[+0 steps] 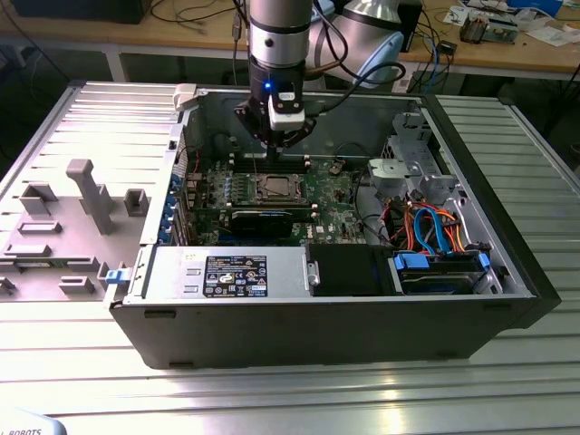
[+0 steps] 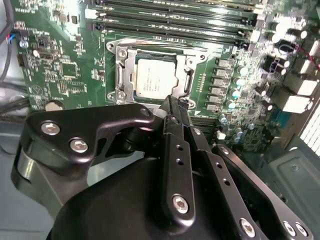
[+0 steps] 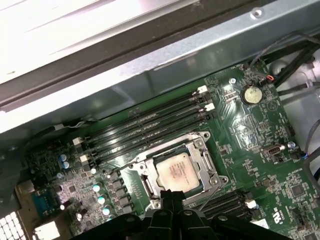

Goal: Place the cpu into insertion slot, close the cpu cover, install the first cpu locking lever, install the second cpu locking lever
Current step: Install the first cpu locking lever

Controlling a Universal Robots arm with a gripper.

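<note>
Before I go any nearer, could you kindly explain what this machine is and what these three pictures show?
It is one robot arm over an open computer case on a metal table. The exterior view looks on from outside; both wrist views ride on the arm, looking past its gripper at the green motherboard. The cpu lies in the insertion slot, with the cpu cover flat around it. The jaws look shut and hold nothing, close to the slot.
</note>
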